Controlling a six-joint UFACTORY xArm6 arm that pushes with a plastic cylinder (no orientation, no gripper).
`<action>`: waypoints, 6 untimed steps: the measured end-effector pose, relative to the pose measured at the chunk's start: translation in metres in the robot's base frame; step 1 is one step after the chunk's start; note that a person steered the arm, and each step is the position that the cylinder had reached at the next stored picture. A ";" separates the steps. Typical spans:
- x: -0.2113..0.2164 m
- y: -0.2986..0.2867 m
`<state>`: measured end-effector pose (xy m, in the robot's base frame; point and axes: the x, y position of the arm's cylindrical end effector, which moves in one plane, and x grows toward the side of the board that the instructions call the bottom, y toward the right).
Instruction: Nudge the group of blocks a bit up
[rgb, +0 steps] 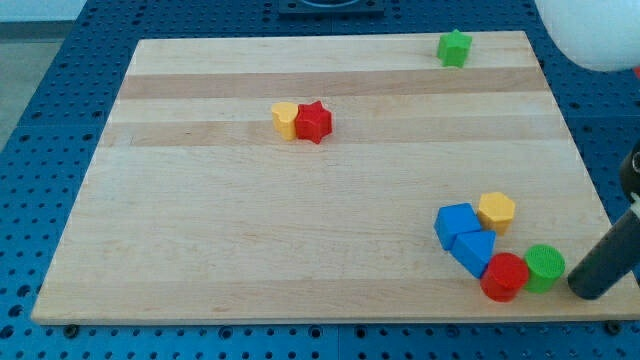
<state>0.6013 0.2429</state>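
Note:
A group of blocks sits at the view's lower right of the wooden board (300, 230): a yellow hexagon (496, 212), two blue blocks (456, 224) (474, 251), a red cylinder (504, 277) and a green cylinder (544, 267). My tip (584, 292) is at the lower right, just right of the green cylinder, close to it. The rod slants up to the right edge.
A yellow block (285, 119) touches a red star (313, 122) at the upper middle. A green star (454, 47) lies near the board's top edge. A white rounded object (590, 30) is at the top right. Blue pegboard surrounds the board.

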 end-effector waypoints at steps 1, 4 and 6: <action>0.011 -0.017; 0.002 -0.027; 0.000 -0.065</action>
